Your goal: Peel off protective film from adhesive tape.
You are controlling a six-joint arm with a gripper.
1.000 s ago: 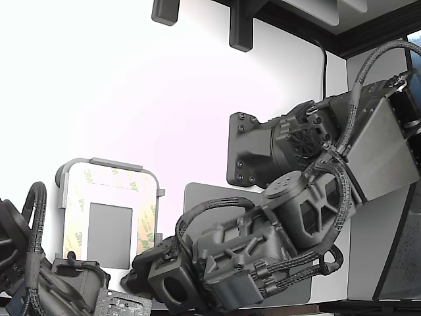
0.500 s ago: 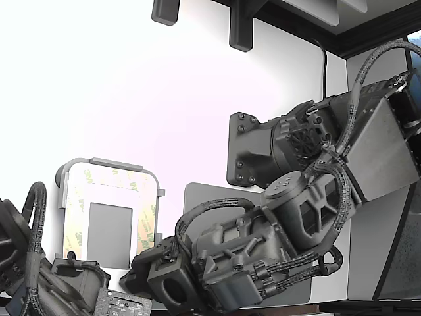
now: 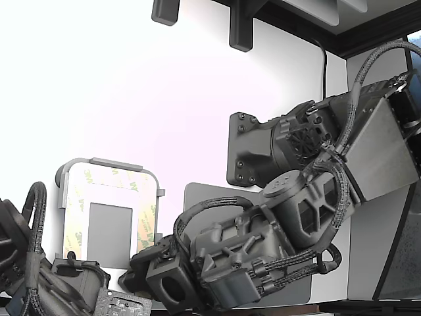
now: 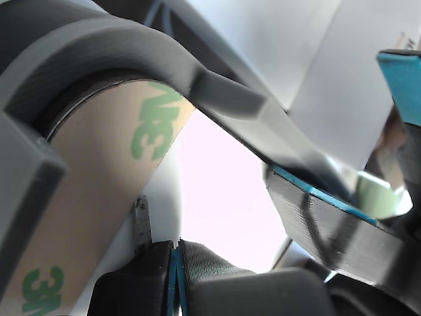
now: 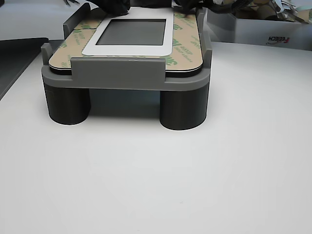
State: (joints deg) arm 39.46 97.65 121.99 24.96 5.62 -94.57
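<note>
The adhesive tape point(image 3: 146, 220) forms a border around a grey window on the light-grey tray point(image 3: 108, 162) at the exterior view's lower left. It is still covered by the peach protective film point(image 4: 99, 178) with green 3M logos, also seen as film point(image 5: 183, 41) in the other view. My gripper point(image 3: 139, 264) sits at the tray's near right corner, mostly hidden by the wrist body. In the wrist view, dark fingers point(image 4: 316, 217) with blue pads lie right beside the tray's curved rim point(image 4: 131, 49). I cannot make out whether they are closed on anything.
A second dark arm point(image 3: 39, 276) lies at the exterior view's lower left, below the tray. A large grey mat point(image 3: 204, 194) lies under my arm. The tray stands on two dark cylindrical legs point(image 5: 183, 109). A white box point(image 5: 265, 31) stands behind it.
My arm has crept slightly down and towards the exterior view's left, closer to the tray corner. The tray and film have not moved.
</note>
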